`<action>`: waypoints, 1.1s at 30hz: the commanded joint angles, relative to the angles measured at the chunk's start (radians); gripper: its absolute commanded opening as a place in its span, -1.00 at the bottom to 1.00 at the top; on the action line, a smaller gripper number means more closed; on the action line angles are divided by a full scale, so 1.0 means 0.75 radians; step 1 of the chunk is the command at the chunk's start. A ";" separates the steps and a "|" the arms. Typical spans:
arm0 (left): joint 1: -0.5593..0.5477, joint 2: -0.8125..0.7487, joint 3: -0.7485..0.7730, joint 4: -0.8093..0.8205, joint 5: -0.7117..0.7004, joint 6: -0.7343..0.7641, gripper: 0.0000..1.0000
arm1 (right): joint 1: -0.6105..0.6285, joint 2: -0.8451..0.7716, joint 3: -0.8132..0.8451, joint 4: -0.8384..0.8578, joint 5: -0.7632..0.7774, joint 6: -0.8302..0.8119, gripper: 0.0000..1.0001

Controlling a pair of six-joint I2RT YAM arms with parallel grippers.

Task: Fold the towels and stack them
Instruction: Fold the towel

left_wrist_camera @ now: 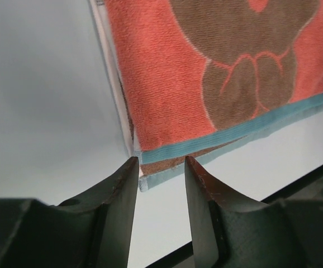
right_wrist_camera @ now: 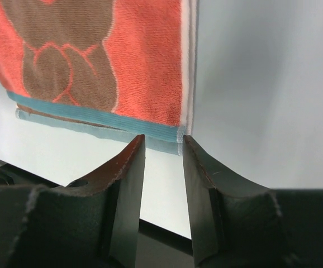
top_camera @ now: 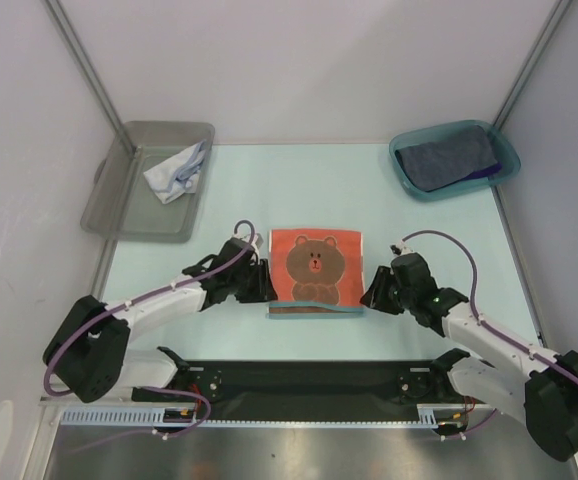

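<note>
An orange-red towel (top_camera: 316, 270) printed with a brown bear lies folded flat mid-table, its teal-banded edge nearest the arms. My left gripper (top_camera: 266, 283) sits at the towel's near-left corner. In the left wrist view that gripper (left_wrist_camera: 160, 164) is open, and the layered corner of the towel (left_wrist_camera: 161, 84) lies just past its fingertips. At the near-right corner, my right gripper (top_camera: 371, 290) (right_wrist_camera: 162, 139) is also open, with the towel (right_wrist_camera: 145, 67) just beyond its tips. A pale towel (top_camera: 177, 172) lies crumpled at the back left. A dark grey-blue towel (top_camera: 447, 158) rests over a purple one (top_camera: 490, 172) at the back right.
The grey bin (top_camera: 119, 200) holding the pale towel stands at the back left. A teal bin (top_camera: 407, 182) holding the dark towels stands at the back right. Frame posts and white walls enclose the table. A black rail (top_camera: 309, 378) runs along the near edge.
</note>
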 commanded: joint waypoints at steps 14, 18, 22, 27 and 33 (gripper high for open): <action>-0.025 0.147 -0.048 0.110 -0.113 -0.045 -0.24 | 0.045 0.174 0.003 0.115 0.102 0.065 -0.27; -0.027 0.160 -0.052 0.118 -0.123 -0.041 -0.33 | 0.058 0.221 0.003 0.123 0.109 0.037 -0.32; -0.029 0.156 -0.037 0.092 -0.132 -0.035 -0.65 | 0.074 0.225 0.011 0.106 0.180 0.014 -0.61; -0.039 0.133 0.016 0.000 -0.164 -0.017 -0.94 | 0.086 0.201 0.039 0.074 0.219 -0.021 -0.91; -0.048 0.096 0.095 -0.080 -0.185 -0.002 -0.99 | 0.088 0.203 0.080 0.047 0.223 -0.045 -0.80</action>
